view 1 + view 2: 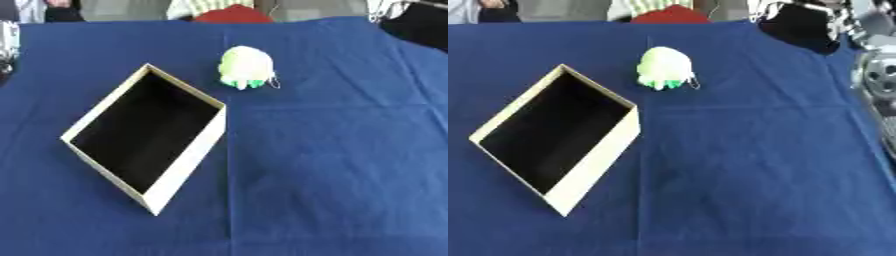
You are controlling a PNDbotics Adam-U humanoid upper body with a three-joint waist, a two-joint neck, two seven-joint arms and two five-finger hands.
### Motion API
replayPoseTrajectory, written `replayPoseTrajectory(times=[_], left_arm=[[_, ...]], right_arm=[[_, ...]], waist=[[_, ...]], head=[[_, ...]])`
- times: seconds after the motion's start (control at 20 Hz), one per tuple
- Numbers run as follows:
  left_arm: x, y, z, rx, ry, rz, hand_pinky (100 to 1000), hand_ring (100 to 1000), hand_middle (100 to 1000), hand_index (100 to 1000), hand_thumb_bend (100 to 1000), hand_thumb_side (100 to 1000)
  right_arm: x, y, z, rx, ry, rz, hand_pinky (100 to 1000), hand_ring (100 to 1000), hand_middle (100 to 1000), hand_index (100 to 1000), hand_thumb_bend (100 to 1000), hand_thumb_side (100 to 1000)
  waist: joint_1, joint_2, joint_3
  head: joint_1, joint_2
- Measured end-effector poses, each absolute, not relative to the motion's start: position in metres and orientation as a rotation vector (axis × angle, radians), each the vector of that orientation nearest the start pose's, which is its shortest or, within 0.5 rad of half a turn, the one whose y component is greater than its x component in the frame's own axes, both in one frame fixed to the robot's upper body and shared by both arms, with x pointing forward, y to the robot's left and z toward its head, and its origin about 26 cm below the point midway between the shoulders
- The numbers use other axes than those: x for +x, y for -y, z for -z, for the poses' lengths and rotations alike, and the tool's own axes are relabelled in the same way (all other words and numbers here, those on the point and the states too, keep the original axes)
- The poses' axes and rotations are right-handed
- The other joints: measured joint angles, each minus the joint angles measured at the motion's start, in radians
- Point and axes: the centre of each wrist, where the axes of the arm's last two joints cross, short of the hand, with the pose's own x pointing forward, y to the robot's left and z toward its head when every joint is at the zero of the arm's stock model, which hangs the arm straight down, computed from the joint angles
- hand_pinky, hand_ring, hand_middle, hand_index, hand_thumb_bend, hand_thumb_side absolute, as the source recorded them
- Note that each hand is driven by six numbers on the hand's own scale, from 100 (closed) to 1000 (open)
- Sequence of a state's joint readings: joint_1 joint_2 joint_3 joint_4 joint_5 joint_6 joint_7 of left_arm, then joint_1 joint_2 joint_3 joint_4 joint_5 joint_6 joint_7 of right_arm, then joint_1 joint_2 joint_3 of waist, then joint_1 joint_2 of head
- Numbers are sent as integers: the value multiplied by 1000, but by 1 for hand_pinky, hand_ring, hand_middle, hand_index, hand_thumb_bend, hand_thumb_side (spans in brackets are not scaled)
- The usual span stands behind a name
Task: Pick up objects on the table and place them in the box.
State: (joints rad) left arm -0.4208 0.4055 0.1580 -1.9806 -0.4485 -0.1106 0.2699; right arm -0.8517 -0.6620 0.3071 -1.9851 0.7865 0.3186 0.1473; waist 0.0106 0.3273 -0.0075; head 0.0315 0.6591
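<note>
Toy point(246, 67), a pale green plush, lies just beyond the box point(188, 157) rim on the cloth point(332, 165); likely soft and light, best cupped round its body; my right hand shows at the right edge.

a blue cloth point(754, 165) covers the table. on its left part sits an open box point(598, 161) with pale walls and a dark inside, turned askew so one corner points toward the near edge. just beyond the box's far right corner, apart from it, lies a small white and green soft toy point(664, 67). silver and black robot arm parts point(877, 75) show at the right edge.
</note>
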Motion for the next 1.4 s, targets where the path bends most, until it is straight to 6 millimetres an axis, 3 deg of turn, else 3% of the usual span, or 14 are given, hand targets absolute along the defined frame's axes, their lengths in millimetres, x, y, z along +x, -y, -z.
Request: replayPoseTrajectory(times=[0.5, 1.15, 1.35, 1.4], left_arm=[[306, -299, -252, -1299, -3303, -361, 518, 644, 576, 777, 305, 556], [306, -300, -251, -1298, -3312, -366, 518, 643, 574, 777, 302, 557], [306, -299, -250, -1296, -3315, -374, 518, 646, 574, 777, 301, 557], [306, -299, -250, -1293, -3317, -377, 518, 649, 574, 777, 301, 557]], right_arm=[[282, 158, -376, 1757, -2435, 1908, 941, 911, 822, 823, 100, 398], [272, 134, -379, 1659, -2247, 2290, 945, 966, 859, 857, 100, 646], [271, 127, -375, 1620, -2154, 2353, 950, 981, 873, 873, 100, 755], [271, 126, -373, 1610, -2140, 2369, 956, 994, 886, 886, 100, 828]], waist=[[-12, 0, 0], [-12, -2, -5], [-12, -4, -8], [-12, -4, -9]], head=[[-4, 0], [-2, -1], [0, -1], [0, -1]])
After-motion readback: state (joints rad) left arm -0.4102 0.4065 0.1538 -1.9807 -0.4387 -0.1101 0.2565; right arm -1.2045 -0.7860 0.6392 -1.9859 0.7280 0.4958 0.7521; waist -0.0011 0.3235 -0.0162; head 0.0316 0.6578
